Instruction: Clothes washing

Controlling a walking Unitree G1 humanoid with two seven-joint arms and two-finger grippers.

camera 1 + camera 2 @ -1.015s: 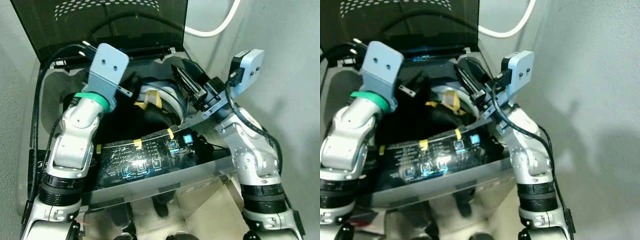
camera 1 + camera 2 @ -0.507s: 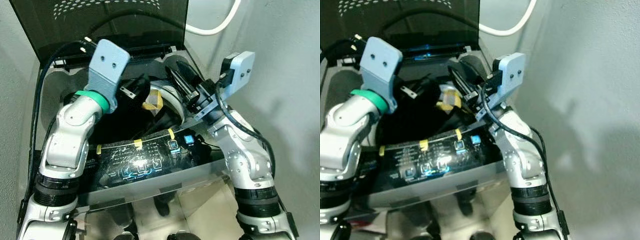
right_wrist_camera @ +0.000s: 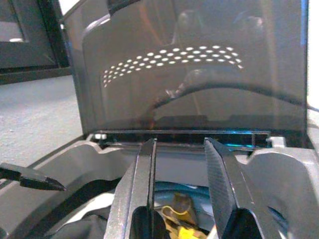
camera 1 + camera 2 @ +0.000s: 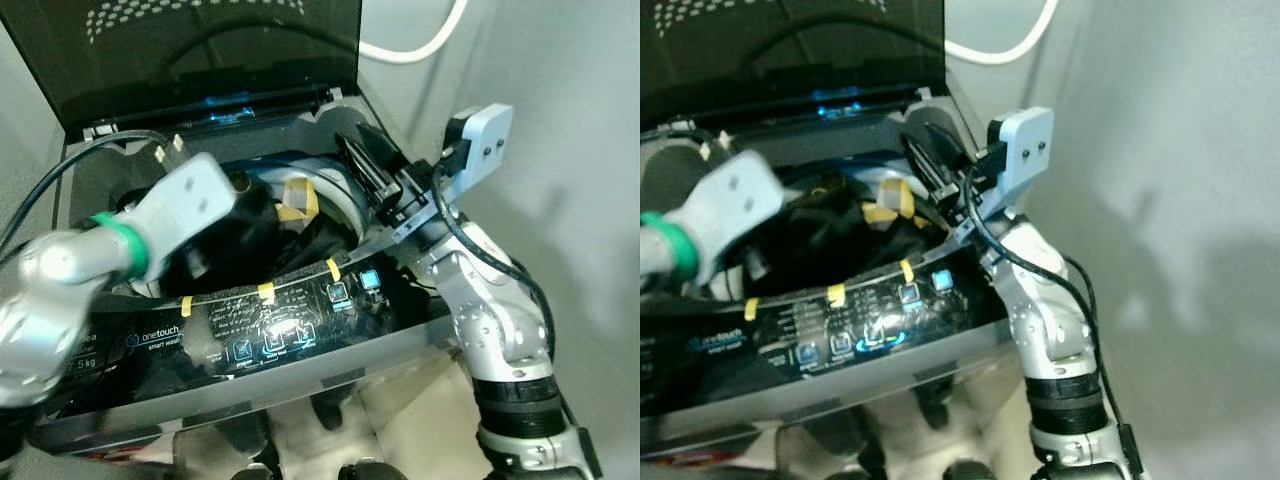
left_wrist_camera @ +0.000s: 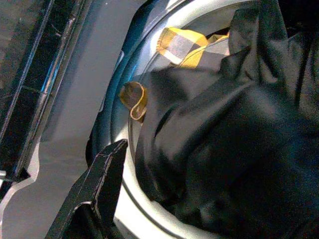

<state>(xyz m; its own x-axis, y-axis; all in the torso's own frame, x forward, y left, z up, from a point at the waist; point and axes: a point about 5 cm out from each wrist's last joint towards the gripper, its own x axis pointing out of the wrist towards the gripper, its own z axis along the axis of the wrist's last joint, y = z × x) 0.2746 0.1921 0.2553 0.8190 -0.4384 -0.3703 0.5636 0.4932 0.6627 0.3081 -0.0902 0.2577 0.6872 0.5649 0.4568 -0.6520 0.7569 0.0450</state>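
Here the R gripper (image 3: pixel 179 164) hovers parted at the drum's right rim — L gripper: can't tell.

control panel (image 4: pixel 270 335) | "onetouch" | "smart washer" beneath | "kg" at left

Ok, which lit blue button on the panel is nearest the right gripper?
The rightmost blue button, at the panel's right end, nearest the right gripper; the other bright button sits just left of it.
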